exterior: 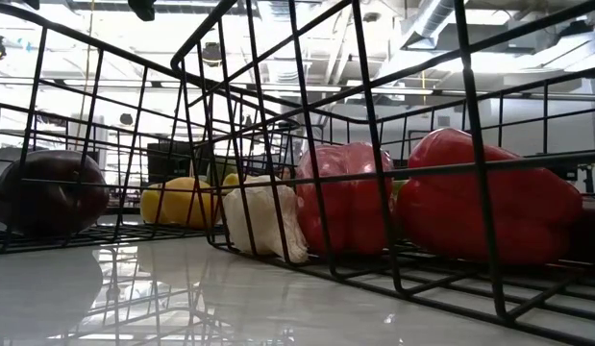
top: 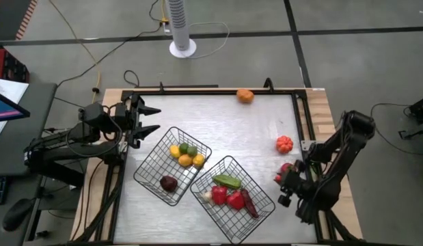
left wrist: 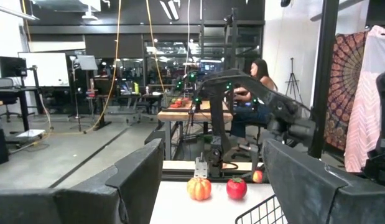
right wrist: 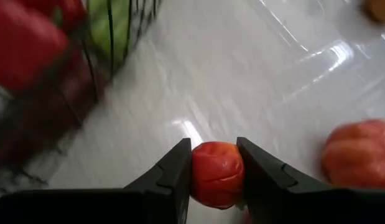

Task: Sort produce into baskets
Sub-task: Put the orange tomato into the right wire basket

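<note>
Two fingers of your right gripper (right wrist: 216, 171) are already clenched on a small red tomato (right wrist: 217, 173), one dark finger pressed to each flank, low over the table (top: 266, 123) at its right edge. Just beside the pincer, on the side away from the baskets, lies an orange-red ribbed tomato (top: 284, 143), and well beyond it near the far rail an orange fruit (top: 245, 96) waits; both are loose on the surface. To the pincer's other side, near but not touching, stands the wire basket (top: 264, 203) holding a green pepper (top: 227, 181) and red peppers (top: 228, 198). I judge that this is where the tomato belongs, so lift straight up until you clear the rim, carry it over the basket's open middle, and lower it before letting go so it does not bounce out. Your left gripper (top: 151, 119) waits half spread and empty beside the second basket (top: 151, 171), which holds yellow fruits, two green ones and a dark purple one
</note>
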